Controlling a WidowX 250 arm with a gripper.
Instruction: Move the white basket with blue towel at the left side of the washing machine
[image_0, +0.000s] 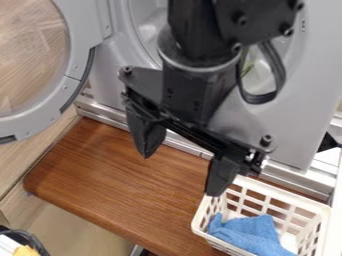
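Observation:
The black gripper (182, 172) hangs over the wooden board in front of the washing machine (267, 125), its two fingers spread wide with nothing between them. Its right finger is at the upper left corner of the white basket (308, 205) as seen from above; whether they touch I cannot tell. The basket stands at the lower right, and a blue towel (250, 234) lies crumpled inside it. Part of the basket is cut off by the bottom edge of the view.
The machine's round door (79, 65) stands open at the upper left. A brown wooden board (120, 180) extends left of the basket. Dark cables and a yellow item (27, 251) are at the lower left corner.

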